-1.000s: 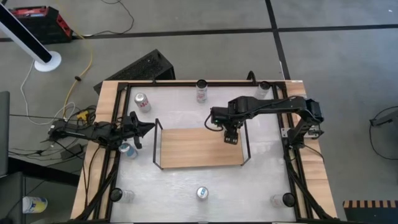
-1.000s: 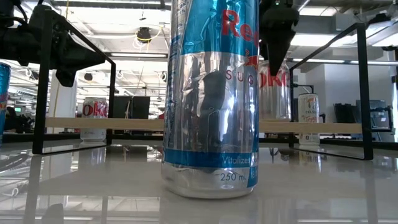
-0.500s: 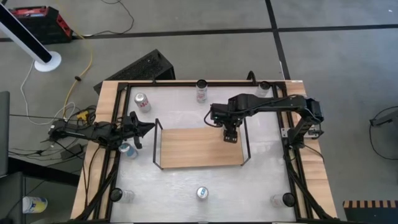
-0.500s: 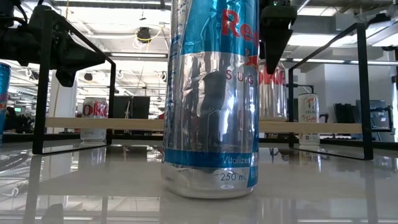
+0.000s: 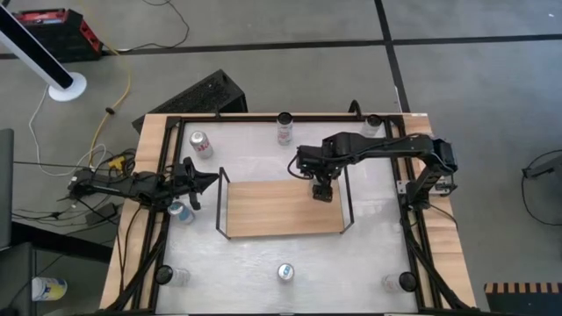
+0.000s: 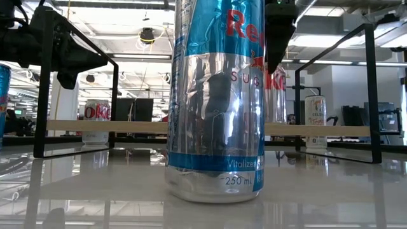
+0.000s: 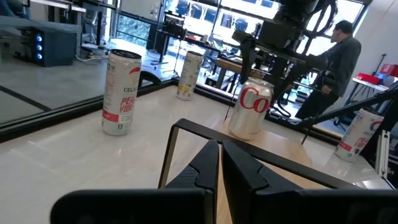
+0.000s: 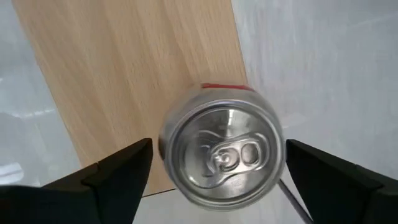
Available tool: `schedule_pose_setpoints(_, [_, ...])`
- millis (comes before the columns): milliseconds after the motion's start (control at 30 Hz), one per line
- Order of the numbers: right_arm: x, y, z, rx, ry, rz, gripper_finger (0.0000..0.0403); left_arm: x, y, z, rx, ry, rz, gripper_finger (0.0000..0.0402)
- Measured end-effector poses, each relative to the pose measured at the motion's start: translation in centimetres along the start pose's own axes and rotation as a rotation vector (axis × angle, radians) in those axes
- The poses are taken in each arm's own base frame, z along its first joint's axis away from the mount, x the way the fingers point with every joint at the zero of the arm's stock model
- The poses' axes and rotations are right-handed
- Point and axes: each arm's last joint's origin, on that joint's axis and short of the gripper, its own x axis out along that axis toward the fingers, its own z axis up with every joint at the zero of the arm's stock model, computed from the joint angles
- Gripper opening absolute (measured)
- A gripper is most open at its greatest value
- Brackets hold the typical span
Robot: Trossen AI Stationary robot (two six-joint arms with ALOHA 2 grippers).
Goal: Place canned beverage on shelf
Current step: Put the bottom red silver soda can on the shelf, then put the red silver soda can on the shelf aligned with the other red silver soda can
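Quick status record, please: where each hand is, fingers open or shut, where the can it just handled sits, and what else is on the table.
right hand: above the shelf's far right corner, fingers open, apart from the can on both sides
can on shelf: upright on the wooden board, near its edge, red and silver
shelf: mid table, holds only that can
left hand: at the table's left edge, beside the shelf, fingers shut, holding nothing
loose cans: several upright around the shelf, one blue can at the near edge
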Motion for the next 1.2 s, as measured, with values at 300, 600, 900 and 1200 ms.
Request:
schedule_pose_setpoints(300, [0.0, 0.5, -0.1, 0.003, 0.0, 0.001, 0.0367, 0.0, 0.0, 0.0, 0.0, 0.0, 0.0, 0.0005])
schedule_pose_setpoints(600, [-0.8, 0.4, -0.3, 0.017, 0.029, -0.005, 0.0367, 0.0, 0.0, 0.0, -0.001, -0.001, 0.0, 0.0005])
schedule_pose_setpoints(900, [-3.7, 0.4, 0.2, 0.038, -0.02, 0.004, 0.0368, 0.0, 0.0, 0.0, -0.001, -0.002, -0.001, 0.0005])
schedule_pose_setpoints(1200, [-8.5, 1.1, 0.0, 0.044, -0.118, -0.035, 0.0368, 0.0, -0.1, 0.1, -0.006, -0.006, -0.018, 0.0005])
